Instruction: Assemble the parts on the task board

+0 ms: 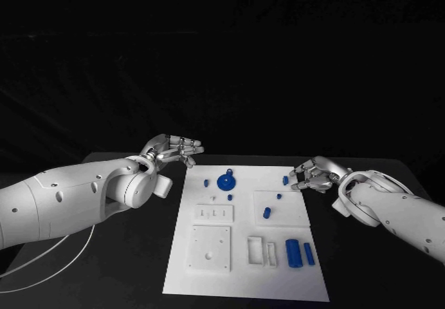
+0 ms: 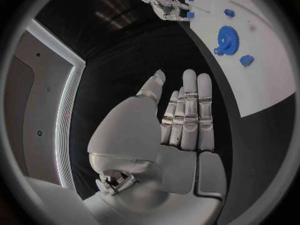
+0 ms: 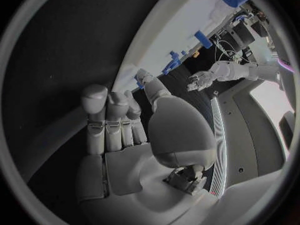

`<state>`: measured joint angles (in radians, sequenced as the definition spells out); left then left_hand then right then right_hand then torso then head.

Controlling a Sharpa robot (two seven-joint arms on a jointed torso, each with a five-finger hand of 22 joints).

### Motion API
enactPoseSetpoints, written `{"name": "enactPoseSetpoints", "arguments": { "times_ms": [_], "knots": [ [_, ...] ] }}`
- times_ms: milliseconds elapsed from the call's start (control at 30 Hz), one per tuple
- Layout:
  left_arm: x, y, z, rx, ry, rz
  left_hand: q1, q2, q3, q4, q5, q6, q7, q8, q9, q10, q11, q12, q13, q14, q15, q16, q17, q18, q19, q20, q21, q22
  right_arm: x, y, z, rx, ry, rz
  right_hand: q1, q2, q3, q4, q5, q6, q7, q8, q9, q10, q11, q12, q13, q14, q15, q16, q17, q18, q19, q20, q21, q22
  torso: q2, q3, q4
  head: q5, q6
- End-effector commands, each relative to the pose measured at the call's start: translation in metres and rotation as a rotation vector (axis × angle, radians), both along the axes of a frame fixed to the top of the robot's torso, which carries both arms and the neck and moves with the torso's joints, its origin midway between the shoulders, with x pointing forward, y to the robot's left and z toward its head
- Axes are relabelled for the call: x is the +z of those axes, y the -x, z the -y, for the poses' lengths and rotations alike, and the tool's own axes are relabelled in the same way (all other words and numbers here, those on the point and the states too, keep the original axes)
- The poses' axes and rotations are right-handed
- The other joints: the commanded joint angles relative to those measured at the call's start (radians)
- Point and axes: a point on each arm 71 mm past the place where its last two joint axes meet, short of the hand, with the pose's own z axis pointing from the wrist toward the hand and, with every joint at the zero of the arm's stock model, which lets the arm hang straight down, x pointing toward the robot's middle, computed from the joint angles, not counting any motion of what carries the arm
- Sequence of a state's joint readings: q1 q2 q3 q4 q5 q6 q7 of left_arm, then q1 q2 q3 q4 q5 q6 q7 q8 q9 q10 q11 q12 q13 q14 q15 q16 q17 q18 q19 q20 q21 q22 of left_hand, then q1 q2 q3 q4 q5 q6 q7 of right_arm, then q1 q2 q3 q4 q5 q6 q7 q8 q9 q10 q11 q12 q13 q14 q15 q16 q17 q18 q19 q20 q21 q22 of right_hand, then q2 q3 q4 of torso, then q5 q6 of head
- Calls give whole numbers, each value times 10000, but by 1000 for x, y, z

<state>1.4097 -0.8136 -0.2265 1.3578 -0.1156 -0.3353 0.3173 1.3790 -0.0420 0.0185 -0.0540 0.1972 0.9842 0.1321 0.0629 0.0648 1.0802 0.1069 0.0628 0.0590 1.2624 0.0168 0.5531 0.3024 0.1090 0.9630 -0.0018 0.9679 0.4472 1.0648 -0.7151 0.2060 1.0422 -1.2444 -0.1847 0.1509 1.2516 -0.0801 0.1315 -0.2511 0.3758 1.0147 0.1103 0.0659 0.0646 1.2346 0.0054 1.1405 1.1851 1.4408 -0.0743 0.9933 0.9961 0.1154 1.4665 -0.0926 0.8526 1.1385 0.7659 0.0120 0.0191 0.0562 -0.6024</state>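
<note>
Task board [image 1: 278, 277] up close, blue parts [image 1: 298, 252] on it. Left hand [image 1: 172, 150] above the far-left corner, fingers loosely spread, empty. Right hand [image 1: 314, 175] at the right edge, likewise empty.

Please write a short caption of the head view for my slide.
Both hands, left hand and right hand, hover empty beside the white task board, blue gear near its far edge.

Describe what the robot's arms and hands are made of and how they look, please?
Both arms are smooth, rounded white shells with small dark dots on them. A thin white cable loops beside the left arm. The left hand and right hand are silver metal, with many segmented fingers and pale rounded fingertips.
</note>
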Motion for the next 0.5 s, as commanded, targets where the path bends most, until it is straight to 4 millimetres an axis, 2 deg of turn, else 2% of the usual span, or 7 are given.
{"name": "enactPoseSetpoints", "arguments": {
  "times_ms": [33,100,267,367,500],
  "knots": [
    [1,0,3,-201,107,123,65,-22,-6,-56,-45,-5,42,-3,4,-51,-5,-26,-1,-31,9,-1,-13,82,-40,31,30,-6,-2,1,-4,249,-148,-141,-7,57,-21,-35,53,50,21,-28,5,-24,14,4,16,10,62,-14,3,126,507,41,-39,18,-12,-17,-3,23,-13],
    [1,0,3,-209,108,120,72,-18,-2,-55,-44,-4,42,-1,5,-72,-2,-28,-1,-32,9,-8,-18,83,-42,32,31,-8,-2,0,-5,269,-183,-155,-36,90,-25,-22,43,72,22,-34,1,-20,14,12,23,13,63,-14,6,126,509,41,-40,35,-16,-21,-9,27,-9],
    [1,0,4,-232,111,108,83,-16,1,-55,-44,-3,37,-3,4,-84,-6,-26,-1,-25,3,-14,-25,82,-42,29,35,-11,-5,0,-10,347,-255,-229,-71,125,-28,-10,23,149,7,-30,3,-3,7,37,45,19,59,8,32,120,511,40,-38,58,-18,-11,-5,63,-88],
    [1,0,4,-236,110,98,83,-16,1,-55,-44,-3,37,-3,4,-84,-6,-26,-1,-25,3,-14,-25,82,-42,29,35,-11,-6,0,-11,365,-283,-256,-85,160,-18,0,-6,183,4,-31,3,1,6,45,54,17,59,5,31,120,511,39,-40,64,-23,-11,-3,43,-78],
    [1,0,4,-237,107,87,83,-16,1,-55,-44,-3,37,-3,4,-84,-6,-26,-1,-25,3,-14,-25,82,-42,29,35,-11,-7,0,-12,276,-344,-130,-129,276,102,-20,-133,244,35,-41,-4,12,24,74,82,22,78,19,51,116,516,41,-32,108,-20,-7,-9,88,-78]
  ]
}}
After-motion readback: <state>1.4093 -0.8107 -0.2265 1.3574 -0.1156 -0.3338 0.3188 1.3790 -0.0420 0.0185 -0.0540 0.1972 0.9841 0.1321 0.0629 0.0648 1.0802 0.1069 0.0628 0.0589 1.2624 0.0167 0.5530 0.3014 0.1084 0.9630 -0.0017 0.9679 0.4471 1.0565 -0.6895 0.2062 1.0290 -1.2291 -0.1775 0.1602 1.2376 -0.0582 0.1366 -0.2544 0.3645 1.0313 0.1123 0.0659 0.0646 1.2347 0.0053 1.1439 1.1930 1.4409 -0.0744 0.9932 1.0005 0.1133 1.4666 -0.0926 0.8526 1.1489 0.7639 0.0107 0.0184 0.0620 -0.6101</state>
